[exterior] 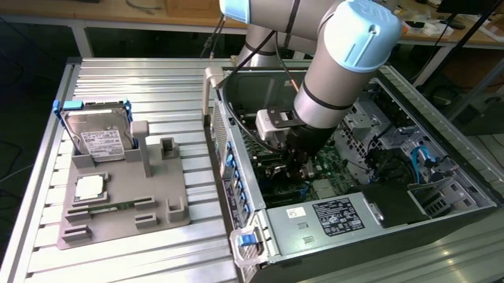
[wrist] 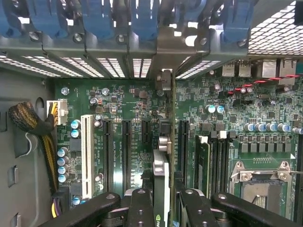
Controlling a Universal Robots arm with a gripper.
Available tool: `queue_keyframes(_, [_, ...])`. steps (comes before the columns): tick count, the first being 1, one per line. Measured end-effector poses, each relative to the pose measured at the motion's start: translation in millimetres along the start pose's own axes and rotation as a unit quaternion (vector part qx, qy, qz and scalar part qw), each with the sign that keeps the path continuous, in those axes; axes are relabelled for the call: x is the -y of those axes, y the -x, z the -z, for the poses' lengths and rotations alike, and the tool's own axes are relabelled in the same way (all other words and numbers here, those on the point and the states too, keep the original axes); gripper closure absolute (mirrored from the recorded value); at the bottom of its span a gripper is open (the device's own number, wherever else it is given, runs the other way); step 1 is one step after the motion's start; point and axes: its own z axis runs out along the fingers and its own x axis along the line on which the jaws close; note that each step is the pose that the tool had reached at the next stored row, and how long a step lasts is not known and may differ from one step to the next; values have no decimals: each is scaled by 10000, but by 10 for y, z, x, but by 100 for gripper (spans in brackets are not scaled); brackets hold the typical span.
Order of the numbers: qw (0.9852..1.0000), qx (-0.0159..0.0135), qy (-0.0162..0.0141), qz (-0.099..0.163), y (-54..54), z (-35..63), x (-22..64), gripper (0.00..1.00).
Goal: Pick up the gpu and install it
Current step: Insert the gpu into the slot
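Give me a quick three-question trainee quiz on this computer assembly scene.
1. True or false: the gripper holds the gpu inside the case.
2. Which stands in the grey fixture? A) hard drive B) keyboard C) fan
3. Fill in: the gpu is edge-on above the green ____.
Key: 1 true; 2 A; 3 motherboard.

The gpu (wrist: 161,172), edge-on in the pincer (wrist: 164,195), runs off the wrist view's edge.
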Motion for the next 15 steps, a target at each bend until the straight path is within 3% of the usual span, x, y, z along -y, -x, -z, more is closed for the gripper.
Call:
queue_keyframes(8, [10000,4,-4,0,1,4,-1,73])
queue_keyframes(12, [10000,10,-29,1,7,45,-1,73])
queue_keyframes(13, [10000,-6,-33,1,6,69,-3,73])
queue_keyframes(15, [10000,-4,-46,3,7,70,-3,73])
